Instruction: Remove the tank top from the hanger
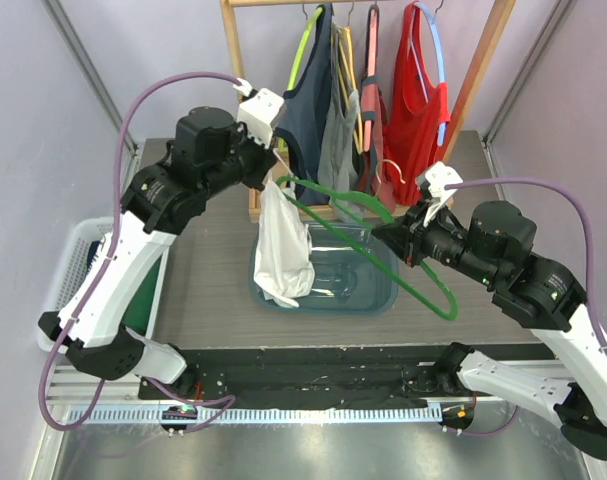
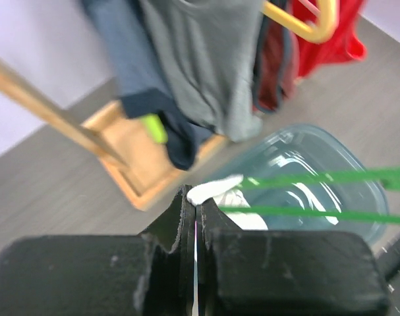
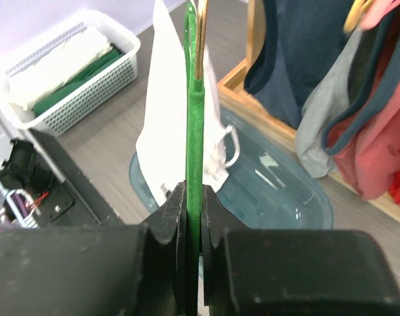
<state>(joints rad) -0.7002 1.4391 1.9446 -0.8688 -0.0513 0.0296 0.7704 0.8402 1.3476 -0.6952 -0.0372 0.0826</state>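
A white tank top (image 1: pixel 282 248) hangs from my left gripper (image 1: pixel 274 172), which is shut on its top edge (image 2: pixel 213 190). Its lower part droops into a clear blue bin (image 1: pixel 368 290). My right gripper (image 1: pixel 401 238) is shut on a green hanger (image 1: pixel 383 250) and holds it over the bin, to the right of the top. In the right wrist view the hanger bar (image 3: pixel 194 131) runs straight out from between the jaws, with the white top (image 3: pixel 167 125) behind it. In the left wrist view two green hanger bars (image 2: pixel 318 195) cross above the bin.
A wooden rack (image 1: pixel 473 80) at the back holds navy, grey, pink and red tops on hangers. A white basket (image 1: pixel 78 270) with folded green and white clothes stands at the left table edge. The clear bin (image 3: pixel 285 191) sits mid-table.
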